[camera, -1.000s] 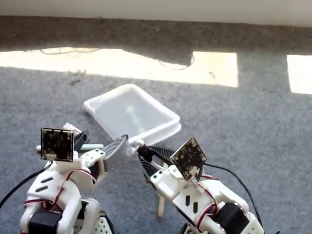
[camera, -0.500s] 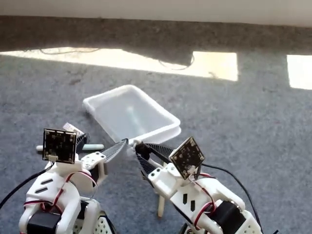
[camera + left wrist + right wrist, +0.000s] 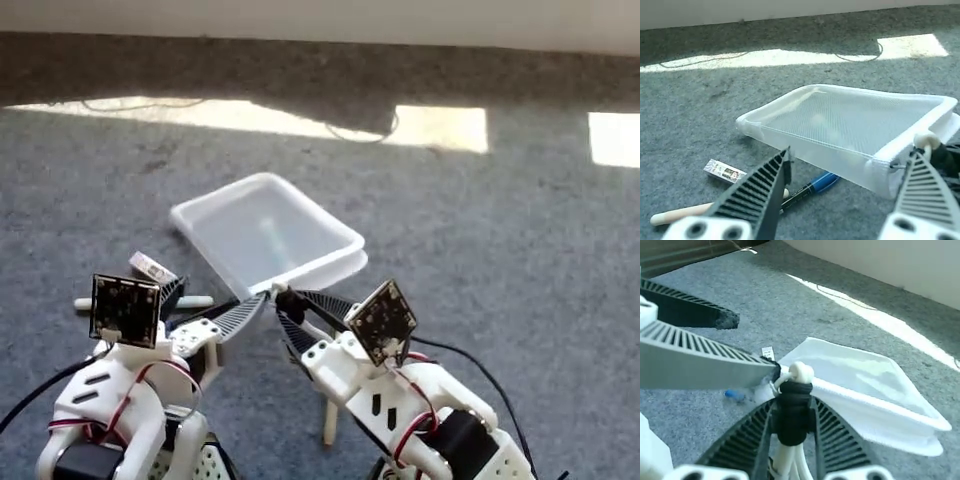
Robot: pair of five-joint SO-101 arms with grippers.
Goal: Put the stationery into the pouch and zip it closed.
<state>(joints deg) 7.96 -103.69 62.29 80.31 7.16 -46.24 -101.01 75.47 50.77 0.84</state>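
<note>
The white mesh pouch [image 3: 265, 235] lies mid-carpet, seemingly open along its near edge [image 3: 850, 125]. My right gripper [image 3: 283, 298] is shut on the zipper pull's cord at the pouch's near corner, with the white bead [image 3: 801, 372] just above the black fingertips [image 3: 792, 390]. Beside that corner stands my left gripper [image 3: 218, 290], open, with one finger touching the pull area [image 3: 850, 155]. A blue pen [image 3: 812, 186], a small wrapped eraser [image 3: 725, 171] and a pale wooden stick [image 3: 685, 212] lie on the carpet beside the pouch.
Another pale stick [image 3: 328, 425] lies partly under the right arm. The grey carpet [image 3: 500, 250] stretches to the right and far side, crossed by bright sun patches. A thin cable [image 3: 350, 132] runs along the far edge.
The left arm has drawn back slightly toward its base, uncovering the eraser. The right gripper and the pouch's near corner have shifted a little to the left.
</note>
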